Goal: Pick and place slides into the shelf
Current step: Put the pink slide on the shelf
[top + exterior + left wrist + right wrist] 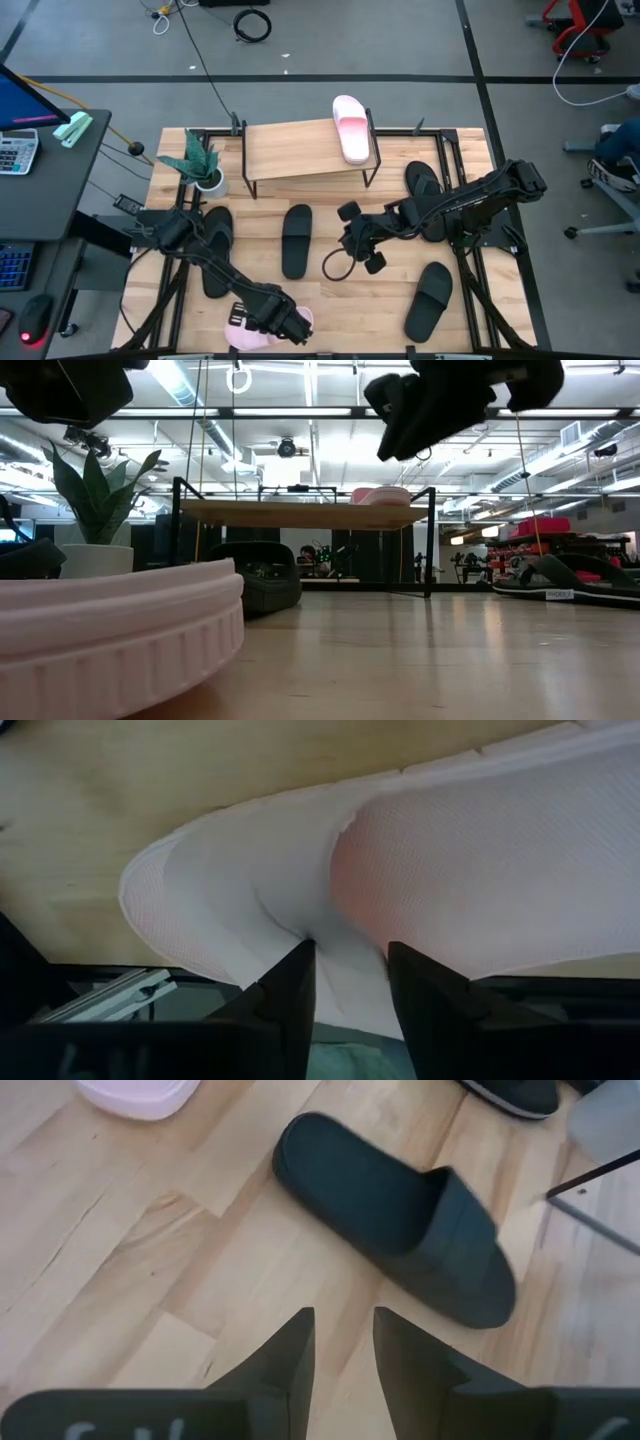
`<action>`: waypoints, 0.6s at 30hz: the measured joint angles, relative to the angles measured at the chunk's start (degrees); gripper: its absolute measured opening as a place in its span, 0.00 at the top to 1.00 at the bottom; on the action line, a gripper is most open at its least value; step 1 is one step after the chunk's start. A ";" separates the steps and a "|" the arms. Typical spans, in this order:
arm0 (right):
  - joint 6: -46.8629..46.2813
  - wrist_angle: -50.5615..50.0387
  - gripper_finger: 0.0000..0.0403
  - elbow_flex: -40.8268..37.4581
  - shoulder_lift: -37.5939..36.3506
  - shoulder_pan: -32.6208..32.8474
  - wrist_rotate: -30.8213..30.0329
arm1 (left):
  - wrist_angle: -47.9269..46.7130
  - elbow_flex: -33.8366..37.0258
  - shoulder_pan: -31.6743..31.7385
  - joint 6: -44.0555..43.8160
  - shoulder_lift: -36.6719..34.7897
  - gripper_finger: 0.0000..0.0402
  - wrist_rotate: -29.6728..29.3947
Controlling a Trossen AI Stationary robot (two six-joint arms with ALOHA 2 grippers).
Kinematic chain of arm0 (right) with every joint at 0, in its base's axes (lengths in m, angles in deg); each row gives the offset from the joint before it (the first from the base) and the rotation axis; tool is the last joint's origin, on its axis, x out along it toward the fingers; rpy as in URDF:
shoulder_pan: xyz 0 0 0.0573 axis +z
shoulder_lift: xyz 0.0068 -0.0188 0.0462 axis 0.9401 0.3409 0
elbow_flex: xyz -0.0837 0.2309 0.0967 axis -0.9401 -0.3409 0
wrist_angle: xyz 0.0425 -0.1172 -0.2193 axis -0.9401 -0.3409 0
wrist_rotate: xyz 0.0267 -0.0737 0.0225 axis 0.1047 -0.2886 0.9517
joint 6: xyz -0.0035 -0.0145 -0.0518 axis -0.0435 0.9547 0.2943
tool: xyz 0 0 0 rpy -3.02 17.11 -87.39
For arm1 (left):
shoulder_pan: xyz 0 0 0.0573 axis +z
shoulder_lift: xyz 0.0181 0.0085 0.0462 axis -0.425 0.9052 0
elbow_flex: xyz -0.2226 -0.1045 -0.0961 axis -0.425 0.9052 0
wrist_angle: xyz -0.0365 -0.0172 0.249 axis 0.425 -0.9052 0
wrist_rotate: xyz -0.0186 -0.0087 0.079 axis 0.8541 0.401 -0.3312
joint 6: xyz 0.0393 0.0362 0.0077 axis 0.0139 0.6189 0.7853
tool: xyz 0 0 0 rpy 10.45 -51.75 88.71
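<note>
The big wooden bench (470,330) holds everything. At its far side stands the shelf (300,150), a light board on thin black legs. One pink slide (351,128) lies on top of the shelf, at its right end, and sticks out a bit past the far edge. In the low view it shows as a pink bump on the board (380,495).

A green plant in a white pot (203,168) stands just beside the shelf's left end.

Four black slides lie on the bench. One (297,240) lies in the middle, in front of the shelf. One (216,250) lies to the left, partly under the left arm. One (430,299) lies near the front on the right. One (424,186) lies on the right side by the shelf, partly under the right arm.

The other pink slide (262,332) lies at the front edge of the bench. The left pincer (285,322) is right at it. In the left wrist view its two dark fingers (290,995) sit close on either side of the pink slide's edge (350,990), nipping it.

The right pincer (355,240) hangs above the middle of the bench, near the middle black slide (400,1220). Its fingers (290,1355) have a small gap between them and hold nothing.
</note>
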 joint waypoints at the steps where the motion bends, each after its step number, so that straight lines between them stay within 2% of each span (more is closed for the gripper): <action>1: 0.06 0.01 0.73 -0.51 0.00 0.01 0.01 | 0.01 -0.01 -0.14 0.00 0.00 0.68 0.00; 9: 0.47 2.73 0.73 -6.27 0.00 0.02 0.13 | -1.87 -0.01 -1.04 3.96 0.00 0.76 0.17; 18: 0.44 3.00 0.73 -9.39 0.00 0.02 0.02 | -3.65 0.02 -3.10 15.81 -0.02 0.98 1.68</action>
